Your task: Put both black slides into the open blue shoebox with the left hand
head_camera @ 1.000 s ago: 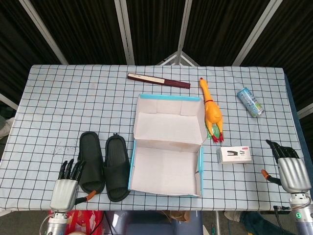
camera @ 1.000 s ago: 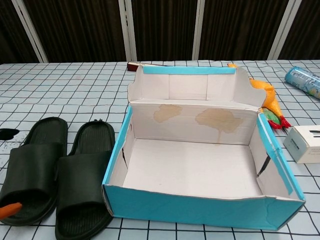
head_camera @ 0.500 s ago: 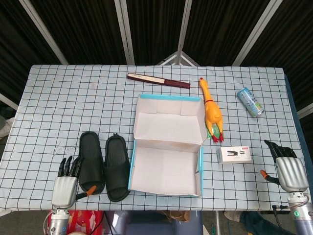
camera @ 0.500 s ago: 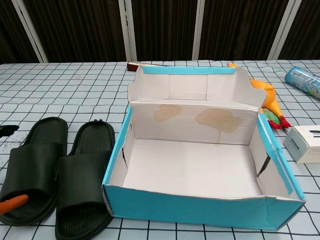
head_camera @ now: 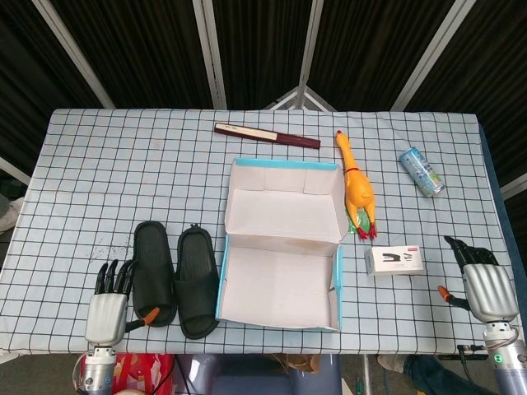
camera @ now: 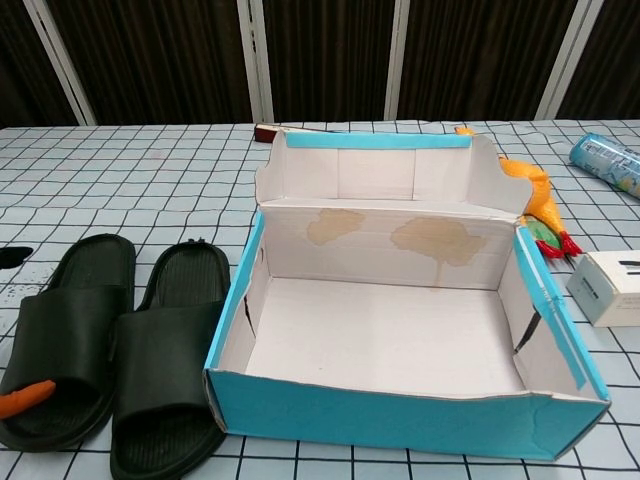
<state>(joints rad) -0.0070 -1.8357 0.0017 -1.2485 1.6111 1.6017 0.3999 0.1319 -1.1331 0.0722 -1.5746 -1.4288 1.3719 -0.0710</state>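
Note:
Two black slides lie side by side left of the open blue shoebox [head_camera: 280, 280] [camera: 400, 420]: the left slide [head_camera: 153, 271] [camera: 65, 335] and the right slide [head_camera: 198, 280] [camera: 165, 365]. The box interior is white and holds nothing. My left hand [head_camera: 109, 306] hovers at the table's front-left edge, fingers spread, just left of the left slide; its orange thumb tip [camera: 25, 398] shows over that slide's toe end. My right hand [head_camera: 484, 284] sits at the front-right edge, fingers apart, holding nothing.
A yellow rubber chicken [head_camera: 356, 188] lies right of the box lid. A white stapler box [head_camera: 395, 260] rests right of the shoebox. A teal can [head_camera: 422, 171] lies at the right. A dark red folded fan [head_camera: 265, 135] lies behind the box.
My left hand has drifted slightly left and away from the table's front edge. The right hand barely moved. Slides and box have not moved.

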